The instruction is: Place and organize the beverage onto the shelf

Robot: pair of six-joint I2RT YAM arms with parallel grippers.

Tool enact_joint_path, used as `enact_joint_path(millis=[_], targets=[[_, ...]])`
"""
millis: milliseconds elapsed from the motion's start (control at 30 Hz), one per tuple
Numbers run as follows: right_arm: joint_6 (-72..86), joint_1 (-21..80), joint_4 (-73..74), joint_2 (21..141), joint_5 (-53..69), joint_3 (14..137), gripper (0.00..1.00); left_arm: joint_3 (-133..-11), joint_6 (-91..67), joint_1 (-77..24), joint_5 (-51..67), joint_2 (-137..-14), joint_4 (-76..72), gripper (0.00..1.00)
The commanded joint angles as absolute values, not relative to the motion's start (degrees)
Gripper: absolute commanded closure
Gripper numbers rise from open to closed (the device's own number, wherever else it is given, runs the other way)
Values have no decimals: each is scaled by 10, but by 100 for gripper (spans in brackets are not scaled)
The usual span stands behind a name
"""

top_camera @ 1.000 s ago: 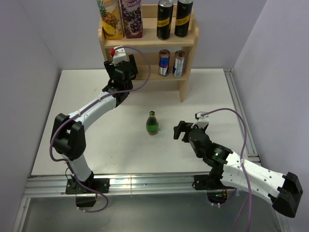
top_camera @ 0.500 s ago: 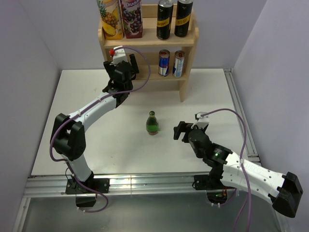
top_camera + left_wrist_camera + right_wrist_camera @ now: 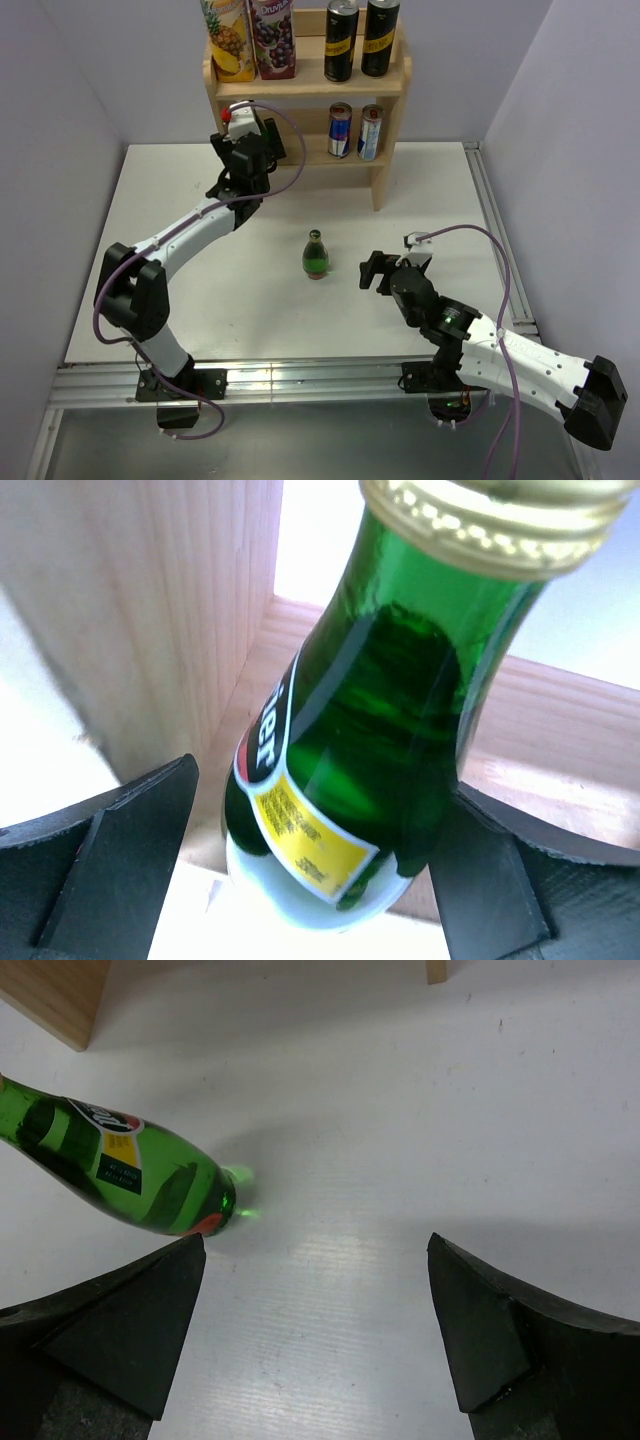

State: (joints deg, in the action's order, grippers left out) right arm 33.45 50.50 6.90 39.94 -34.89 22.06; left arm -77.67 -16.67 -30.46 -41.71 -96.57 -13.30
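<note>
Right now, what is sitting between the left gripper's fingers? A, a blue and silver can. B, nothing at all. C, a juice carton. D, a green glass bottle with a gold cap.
D: the left wrist view shows the green bottle, gold-capped and tilted, in the left gripper, close in front of the wooden shelf.

White table (image 3: 430, 190) spreading beneath both jaws, soft glare brightening it between right jaws. Pale lavender walls (image 3: 50, 150) closing in beside and beyond left jaws. Metal rail (image 3: 300, 375), grey floor (image 3: 330, 440) lying behind jaws.
</note>
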Motion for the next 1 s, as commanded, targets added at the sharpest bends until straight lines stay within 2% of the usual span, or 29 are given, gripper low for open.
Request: enact_joint_path(millis=[0,467,567,667,700,967], targets=[[341,509,51,398,-363,216,1,-760,-181,-287,-445,-917,-123,2],[341,510,50,394,-364,214,1,-765,-177,-290,-422,-925,-111,2],[341,509,50,392,-364,214,1,-770,-176,-291,-421,-937,-113,6],[341,510,50,391,-365,212,1,-777,-172,-291,-428,-952,-116,17],[341,510,50,389,-366,212,1,-779,-172,-290,-431,-955,-117,27],[342,509,49,388,-368,211,1,-808,-166,-288,-437,-1000,-124,51]])
